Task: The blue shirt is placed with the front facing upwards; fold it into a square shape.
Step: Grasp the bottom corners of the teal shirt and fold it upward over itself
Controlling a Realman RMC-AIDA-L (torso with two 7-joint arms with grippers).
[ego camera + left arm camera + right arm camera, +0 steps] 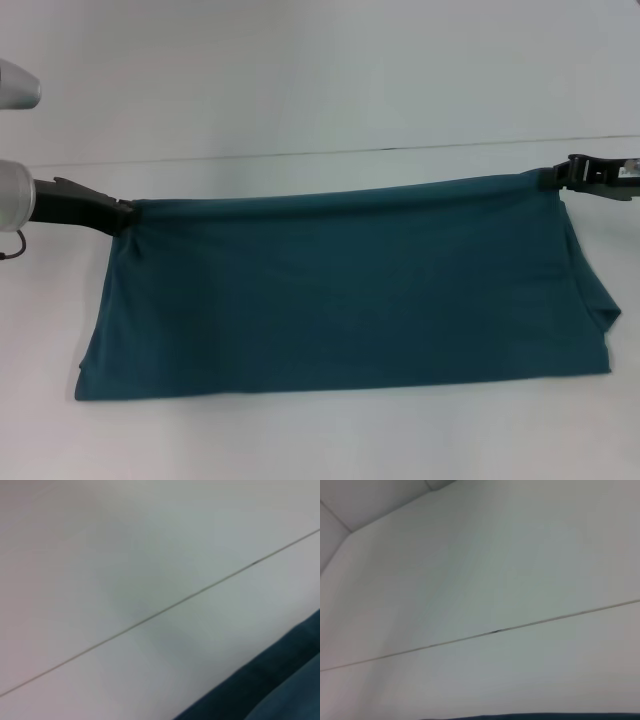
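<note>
Both grippers are pinching the far edge of the blue shirt (340, 290), one at each end. Our left gripper (128, 212) is clamped on the far left corner, where the cloth bunches into a small point at the fingertips. Our right gripper (556, 178) is clamped on the far right corner, sitting a bit farther back than the left one, so that held edge runs at a slight slant across the head view.

We see the shirt spread flat on the white table (320, 80) as a wide band, already folded over on itself. On the right side we can make out extra layers stacked up under the top one. The near edge lies loose along the table, nearly straight. No print or collar shows from here, just plain teal fabric.

A thin dark seam line (330, 152) crosses the table just behind the shirt. From the left wrist view we only catch a corner of the shirt (270, 685) plus that seam (150, 617), and the right wrist view shows just a sliver of shirt (545, 716).
</note>
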